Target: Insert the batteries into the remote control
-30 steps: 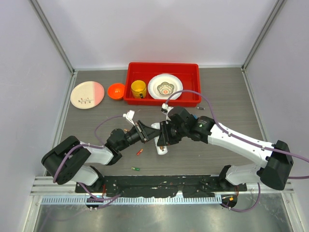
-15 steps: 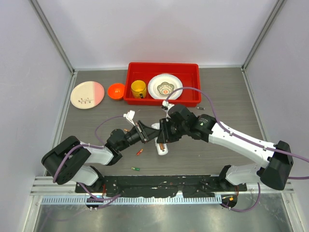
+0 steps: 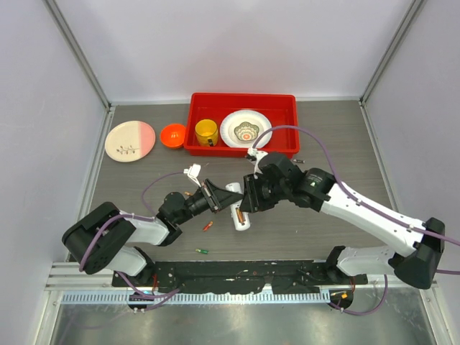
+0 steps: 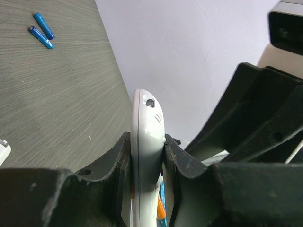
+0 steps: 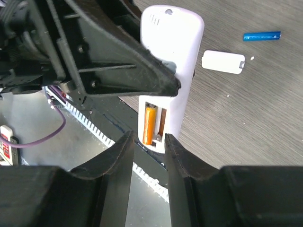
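Retreat of the spread, empty right end effector (image 5: 147, 142) leaves an orange battery (image 5: 149, 124) seated in the remote control (image 5: 173, 42) pinched by the left end effector (image 4: 147, 146).

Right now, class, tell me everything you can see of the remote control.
The remote control is a slim white plastic-looking handset, held tilted and clamped between the fingers of the left gripper. Its back cover is off, lying on the table. The open battery bay holds one orange battery; the neighbouring slot looks empty. The right gripper hovers at the bay.
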{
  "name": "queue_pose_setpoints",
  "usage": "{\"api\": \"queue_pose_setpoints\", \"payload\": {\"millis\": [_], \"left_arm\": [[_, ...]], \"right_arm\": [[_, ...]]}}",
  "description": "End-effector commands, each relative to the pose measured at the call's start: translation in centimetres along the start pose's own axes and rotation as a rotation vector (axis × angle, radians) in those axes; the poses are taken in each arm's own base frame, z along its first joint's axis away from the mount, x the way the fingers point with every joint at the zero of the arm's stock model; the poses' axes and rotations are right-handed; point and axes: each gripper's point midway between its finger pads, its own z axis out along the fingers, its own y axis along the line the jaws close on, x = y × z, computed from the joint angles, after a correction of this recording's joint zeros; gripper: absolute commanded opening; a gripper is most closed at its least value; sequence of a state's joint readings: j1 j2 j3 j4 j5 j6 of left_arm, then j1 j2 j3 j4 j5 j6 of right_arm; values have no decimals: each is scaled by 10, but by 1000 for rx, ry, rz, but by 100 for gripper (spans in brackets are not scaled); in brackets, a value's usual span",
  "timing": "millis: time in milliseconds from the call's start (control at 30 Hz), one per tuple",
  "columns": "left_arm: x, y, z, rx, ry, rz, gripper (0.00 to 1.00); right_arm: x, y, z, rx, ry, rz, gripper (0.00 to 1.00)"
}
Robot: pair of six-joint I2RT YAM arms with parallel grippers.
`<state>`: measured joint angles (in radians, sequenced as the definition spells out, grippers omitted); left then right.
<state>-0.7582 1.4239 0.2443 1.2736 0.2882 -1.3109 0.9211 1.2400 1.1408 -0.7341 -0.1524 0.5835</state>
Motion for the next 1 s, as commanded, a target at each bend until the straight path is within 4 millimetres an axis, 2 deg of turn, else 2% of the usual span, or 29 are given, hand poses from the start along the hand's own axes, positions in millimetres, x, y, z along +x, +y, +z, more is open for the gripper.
{"api": "queue_pose_setpoints", "payload": {"millis": [0,33,67,133,167,200,233,267,333,533,967], "left_arm": [[-15,-66,-3,267,-61,63,0],[-15,-67,-3,270,-58,62,0],[-15,-69,-3,275,-58,60,0],[-15,-74,-2,291,-46,51,0],[-15,-75,-2,295,-42,49,0],[-13,-81,-2,311,-28,49,0],[-13,-84,-3,322,-22,44,0],[-12,-86,-4,328,-14,41,0],[-12,-96,-5,356,-5,43,0],[-11,-116,-10,413,16,46,0],[-13,-124,-11,434,16,38,0]], "right_arm": [[-26,17,-42,-62,-150,-81,38],[-25,13,-42,-54,-165,-86,38],[-34,12,-45,-51,-230,-88,38],[-30,1,-47,-52,-306,-57,41],[-42,6,-50,-87,-394,-67,43],[-28,-3,-47,-114,-419,-87,45],[-38,6,-53,-182,-510,-88,50],[-38,5,-54,-197,-544,-87,54],[-27,3,-55,-233,-560,-122,71],[-13,17,-52,-343,-530,-217,74],[11,16,-42,-402,-482,-278,74]]}}
